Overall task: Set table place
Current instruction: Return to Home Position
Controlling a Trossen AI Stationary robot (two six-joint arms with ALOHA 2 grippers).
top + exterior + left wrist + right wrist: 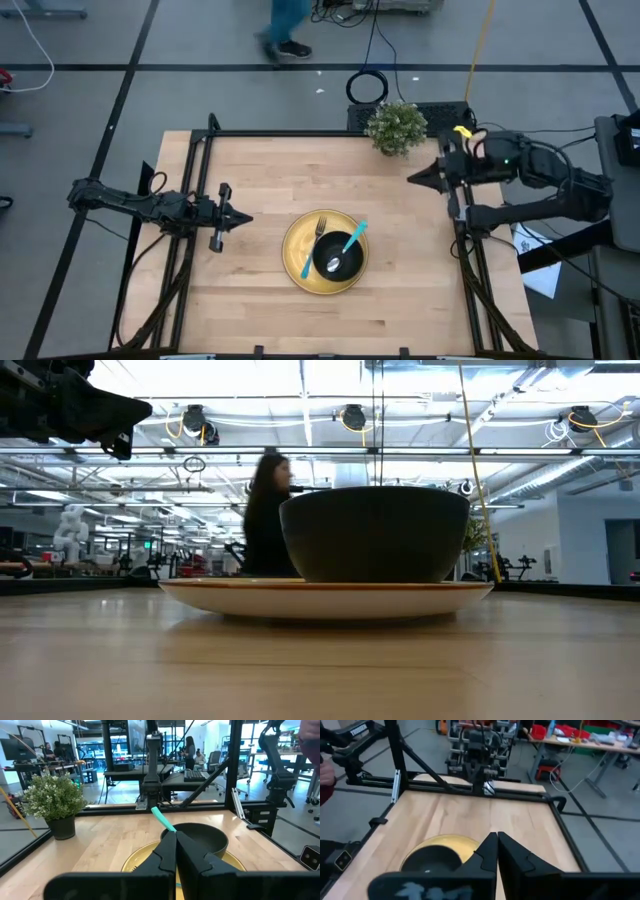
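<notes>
Table (pixel 260 170): light wooden top with black rails; the setting sits near its middle in the high view.
Left arm: lies along the table's 9 o'clock side.
Right arm: folded at the 2 o'clock corner.
Yellow plate (pixel 292 245): flat on the wood, carrying the bowl and the fork.
Potted plant (pixel 397 127): at the plate's 1 o'clock, on the far edge, near the right arm.
Black bowl (pixel 325 250): stands on the plate, slightly toward 4 o'clock of its centre.
Left gripper (pixel 243 217): about 10 o'clock from the plate, apart from it; fingers pressed together, holding nothing.
Right gripper (pixel 412 178): at 2 o'clock from the plate, well apart; fingers closed on nothing.
Teal spoon (pixel 355 236): head inside the bowl, handle leaning over the rim toward 1 o'clock.
Blue fork (pixel 312 250): on the plate at the bowl's 9 o'clock, tines toward 12.
Progress: setting looks complete.
Risk: a low sweep could clip the overhanging spoon handle and tip the bowl; the right arm could knock the plant.
</notes>
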